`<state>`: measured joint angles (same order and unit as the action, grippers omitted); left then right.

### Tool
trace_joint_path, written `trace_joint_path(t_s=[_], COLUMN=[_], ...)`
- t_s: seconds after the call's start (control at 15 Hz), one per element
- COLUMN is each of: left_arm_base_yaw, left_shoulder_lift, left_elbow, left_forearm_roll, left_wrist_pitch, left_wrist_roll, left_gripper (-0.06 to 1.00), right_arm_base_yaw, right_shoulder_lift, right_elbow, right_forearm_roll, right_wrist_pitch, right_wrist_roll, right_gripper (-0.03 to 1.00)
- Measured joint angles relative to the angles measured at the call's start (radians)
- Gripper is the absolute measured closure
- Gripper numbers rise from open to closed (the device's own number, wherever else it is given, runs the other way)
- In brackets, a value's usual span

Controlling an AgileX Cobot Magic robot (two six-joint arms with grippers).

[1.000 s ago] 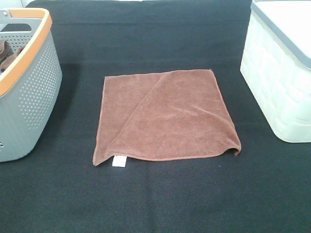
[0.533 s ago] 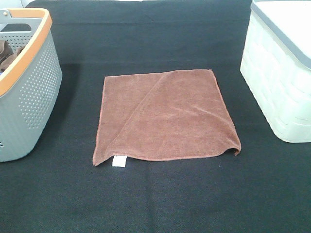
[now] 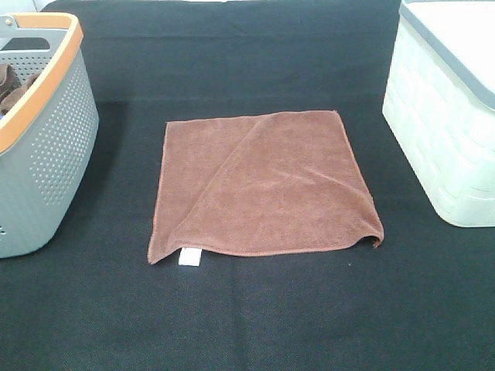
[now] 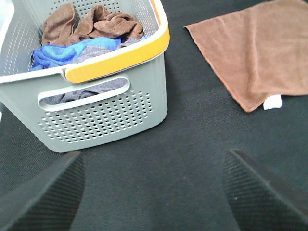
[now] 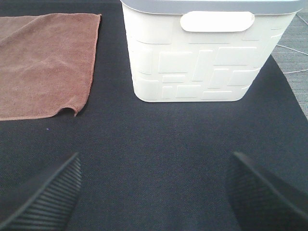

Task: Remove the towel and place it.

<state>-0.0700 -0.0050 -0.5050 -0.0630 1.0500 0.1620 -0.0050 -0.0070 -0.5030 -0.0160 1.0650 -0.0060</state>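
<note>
The towel [image 3: 263,185] lay flat on the black tabletop [image 3: 247,317], clear of both arms' wide-open, empty jaws, between a grey basket [image 4: 103,113] of crumpled cloths [image 4: 91,26] and a white bin [image 5: 207,62].

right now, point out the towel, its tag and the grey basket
towel [image 3: 267,185], exterior high view, middle of the cloth
tag [image 3: 189,257], exterior high view, white label at near corner
grey basket [image 4: 103,118], left wrist view, perforated wall

Towel [image 3: 263,185] flat, mid-table — between basket [image 3: 46,154] left, bin [image 3: 441,131] right.
</note>
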Motion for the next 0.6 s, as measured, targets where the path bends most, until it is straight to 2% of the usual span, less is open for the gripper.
trace_joint_path(t_s=[0.13,0.6], left_arm_base_yaw=[0.0,0.0], left_shoulder_lift=[0.0,0.0], left_elbow=[0.003,0.003], left_forearm_roll=[0.0,0.0], left_wrist_pitch=[0.002,0.002], left_wrist_roll=[0.027,0.03], left_gripper=[0.19,0.19], right_arm_base_yaw=[0.0,0.0], right_shoulder_lift=[0.0,0.0], right_elbow=[0.0,0.0], right_forearm_roll=[0.0,0.0], right_wrist_pitch=[0.0,0.0], right_wrist_roll=[0.0,0.0], right_gripper=[0.19,0.19])
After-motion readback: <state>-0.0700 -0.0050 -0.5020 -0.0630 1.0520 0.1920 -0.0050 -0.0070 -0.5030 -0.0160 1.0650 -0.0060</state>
